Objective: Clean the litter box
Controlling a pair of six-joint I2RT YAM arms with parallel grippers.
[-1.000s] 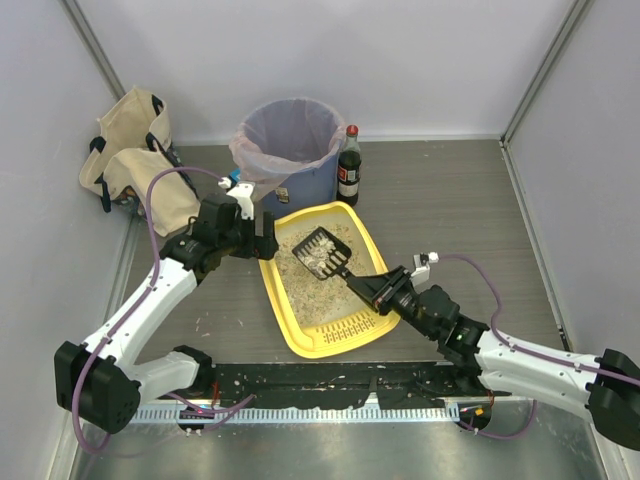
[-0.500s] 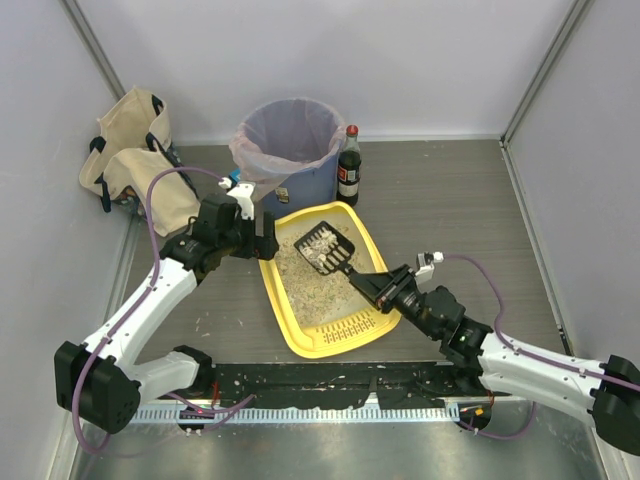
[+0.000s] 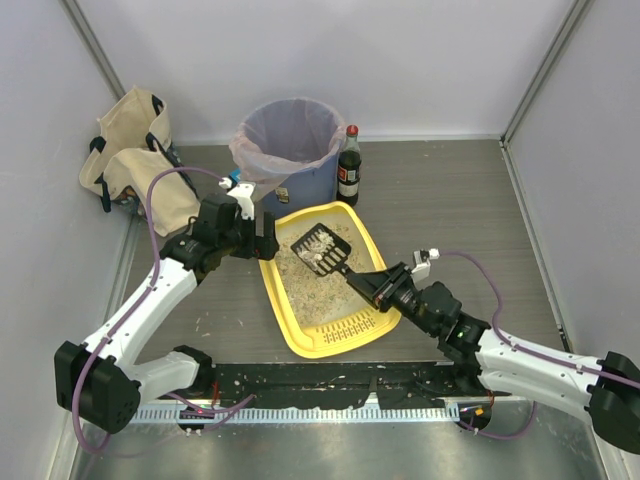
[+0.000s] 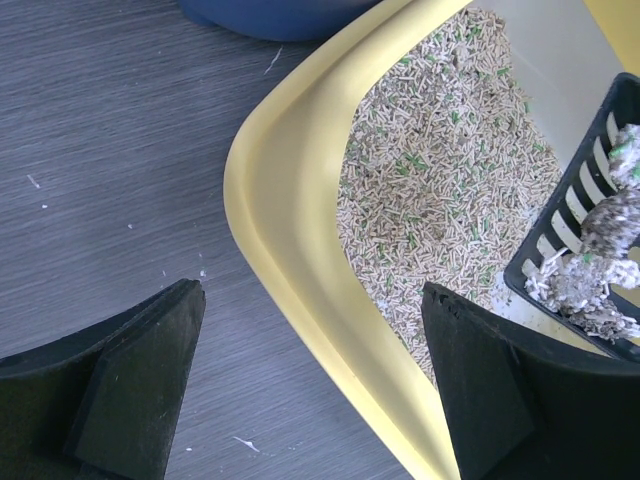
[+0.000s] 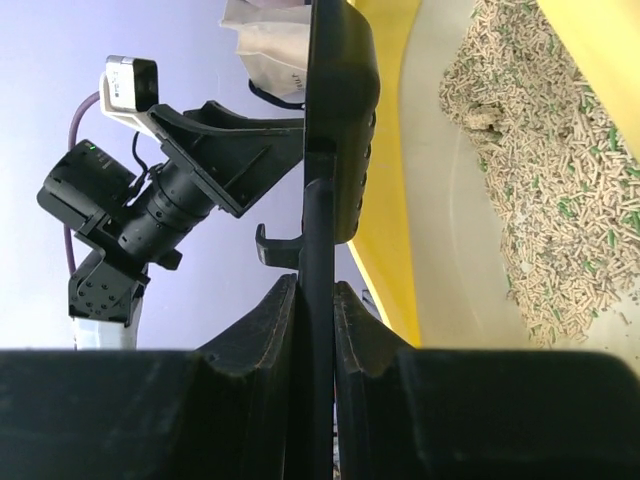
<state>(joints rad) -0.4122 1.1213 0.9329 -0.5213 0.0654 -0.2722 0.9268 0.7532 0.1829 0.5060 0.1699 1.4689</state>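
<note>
The black slotted scoop (image 3: pixel 318 248) is sitting slightly further left than half a second ago, carrying grey-white clumps (image 4: pixel 585 280) above the pellets. Nearest the arm bases, the right end effector (image 3: pixel 372 287) is pinching the scoop's handle between pressed-together fingers (image 5: pixel 262 330). The yellow litter box (image 3: pixel 272 290) is lying on the grey bench (image 3: pixel 450 200) between the two arms, its grille end nearest. The left end effector (image 3: pixel 262 238) is hanging spread at the box's far left rim (image 4: pixel 270 200); whether it is touching, I cannot tell. Beyond are standing a lined blue bin (image 3: pixel 290 140), a dark bottle (image 3: pixel 348 165) and a canvas bag (image 3: pixel 130 150).
</note>
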